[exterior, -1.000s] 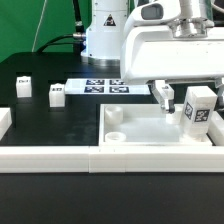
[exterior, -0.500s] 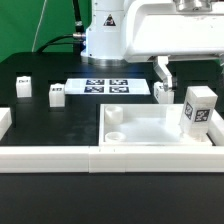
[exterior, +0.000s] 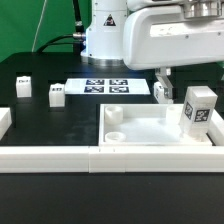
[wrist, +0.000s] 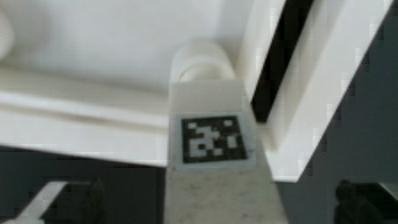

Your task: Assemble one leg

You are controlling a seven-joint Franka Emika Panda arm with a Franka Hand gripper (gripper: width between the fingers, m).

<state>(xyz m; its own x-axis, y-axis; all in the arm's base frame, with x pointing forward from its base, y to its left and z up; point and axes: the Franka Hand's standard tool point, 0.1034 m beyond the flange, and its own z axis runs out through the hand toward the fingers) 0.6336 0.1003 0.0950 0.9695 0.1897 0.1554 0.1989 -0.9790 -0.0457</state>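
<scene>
**Claw (wrist: 210,200) spread above the leg (exterior: 199,108), a small white plastic stubby post bearing a square black-and-white tag.**
The leg stands upright in the large white square tray (exterior: 150,126), near its wall at the exterior view's right. Only the wrist view shows both dark fingertips (wrist: 54,205) clear of the post's sides. Only the exterior view shows three similar posts (exterior: 56,94) well apart on the black desk (exterior: 60,122).

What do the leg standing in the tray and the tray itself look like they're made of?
The leg looks like matte white plastic: uniform, no grain, with a printed-looking tag. The tray seems the same white plastic: sharp, square corners with soft highlights.
</scene>
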